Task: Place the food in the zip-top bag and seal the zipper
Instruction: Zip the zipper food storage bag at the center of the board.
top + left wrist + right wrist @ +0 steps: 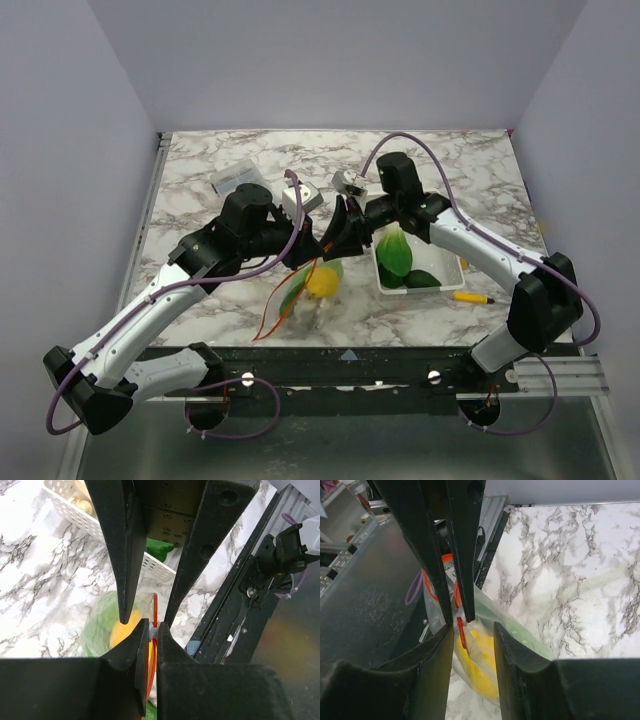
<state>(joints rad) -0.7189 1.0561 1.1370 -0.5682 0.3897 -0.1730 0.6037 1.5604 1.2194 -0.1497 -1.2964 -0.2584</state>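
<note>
Bright, even overhead light; faint soft shadows on table [470,170]. Wrist views: foreground dark, blurred; marble nearly overexposed.

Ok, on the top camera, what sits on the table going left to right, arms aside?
In order: flat packet → clear bag → white basket → yellow pen.
</note>
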